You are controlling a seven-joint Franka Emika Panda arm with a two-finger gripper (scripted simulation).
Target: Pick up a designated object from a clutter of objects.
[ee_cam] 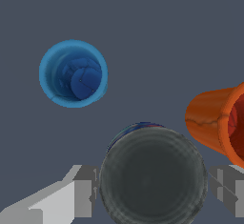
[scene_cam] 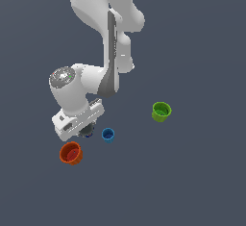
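round grey-topped can [ee_cam: 152, 178] between fingers [ee_cam: 83, 197]

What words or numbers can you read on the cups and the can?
None can be read.
Dark can: only a plain grey top and a thin sliver of its side show; the rest is hidden.
Blue cup: no writing.
Orange-red cup: no writing.
Green cup: no writing.
Round disc on the arm: marks too small to read.

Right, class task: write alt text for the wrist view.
A dark grey-topped can sits between the end effector's two grey fingers, filling the foreground. A bright blue cup stands apart, and an orange-red cup lies beside the can.
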